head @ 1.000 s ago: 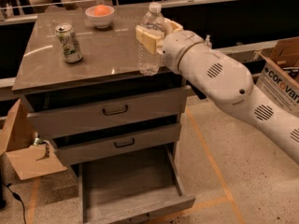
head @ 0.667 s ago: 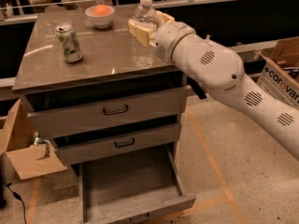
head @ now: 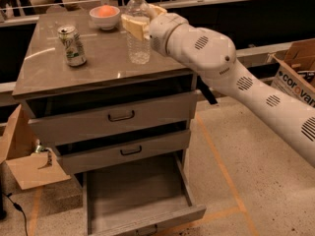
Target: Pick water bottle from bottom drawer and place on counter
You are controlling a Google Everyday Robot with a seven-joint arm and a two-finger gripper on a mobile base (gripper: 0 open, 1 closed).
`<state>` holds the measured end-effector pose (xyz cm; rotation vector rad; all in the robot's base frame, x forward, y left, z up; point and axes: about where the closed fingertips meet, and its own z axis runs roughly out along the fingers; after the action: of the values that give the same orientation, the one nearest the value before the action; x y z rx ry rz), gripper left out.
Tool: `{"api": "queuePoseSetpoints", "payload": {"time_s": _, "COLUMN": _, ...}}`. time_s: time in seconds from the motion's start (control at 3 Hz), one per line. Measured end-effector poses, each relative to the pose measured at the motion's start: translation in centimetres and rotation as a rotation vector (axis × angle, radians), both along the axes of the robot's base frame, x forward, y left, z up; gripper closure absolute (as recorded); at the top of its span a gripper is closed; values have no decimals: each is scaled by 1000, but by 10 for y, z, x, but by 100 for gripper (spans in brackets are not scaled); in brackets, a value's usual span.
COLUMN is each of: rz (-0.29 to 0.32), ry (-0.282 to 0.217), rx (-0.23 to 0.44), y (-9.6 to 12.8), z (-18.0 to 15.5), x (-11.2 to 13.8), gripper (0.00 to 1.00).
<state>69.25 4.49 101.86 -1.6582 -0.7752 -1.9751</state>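
The water bottle (head: 138,31), clear with a white cap, stands upright at the right front of the counter (head: 98,70); its base looks to be on or just above the top. My gripper (head: 143,18) is shut on the bottle's upper body, with one tan finger (head: 133,26) in front and the other behind. The white arm reaches in from the right. The bottom drawer (head: 138,200) is pulled out low in front and its grey floor is bare.
A green-and-white soda can (head: 72,45) stands on the counter's left. A white bowl (head: 105,16) holding something orange sits at the back. The two upper drawers (head: 118,117) are slightly ajar. Cardboard boxes stand at right (head: 295,73) and lower left (head: 24,156).
My gripper has carried the bottle leftward and farther back across the counter, from the right front edge toward the bowl. The can and drawers have not moved.
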Motion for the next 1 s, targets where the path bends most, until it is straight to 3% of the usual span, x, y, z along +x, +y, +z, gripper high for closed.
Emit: {"api": "queuePoseSetpoints", "payload": {"time_s": 1.0, "rz": 42, "ry": 4, "rx": -55, "y": 41, "z": -10, "x": 62, "gripper": 100}}
